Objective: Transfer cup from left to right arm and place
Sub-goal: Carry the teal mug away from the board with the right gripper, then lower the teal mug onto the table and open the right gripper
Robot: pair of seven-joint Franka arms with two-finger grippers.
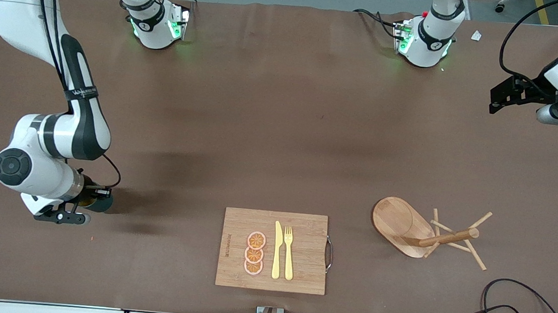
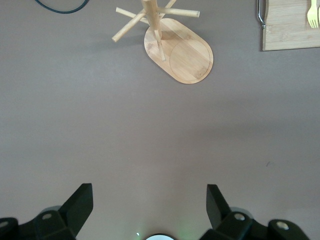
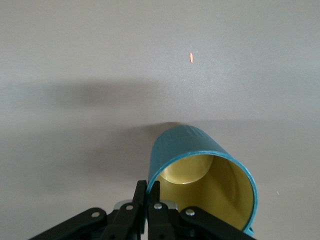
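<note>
The teal ribbed cup (image 3: 192, 145) with a yellow inside is in my right gripper (image 3: 148, 186), which is shut on its rim wall, one finger inside and one outside. In the front view the cup (image 1: 101, 202) is low at the right arm's end of the table, mostly hidden by the right gripper (image 1: 85, 200); I cannot tell whether it touches the table. My left gripper (image 1: 495, 100) is open and empty, held high at the left arm's end. Its fingers (image 2: 80, 202) spread wide in the left wrist view.
A wooden mug tree (image 1: 432, 233) on an oval base stands toward the left arm's end. A bamboo cutting board (image 1: 301, 248) with orange slices (image 1: 254, 253), a yellow knife and a fork lies near the front edge. Cables (image 1: 511, 309) lie at the front corner.
</note>
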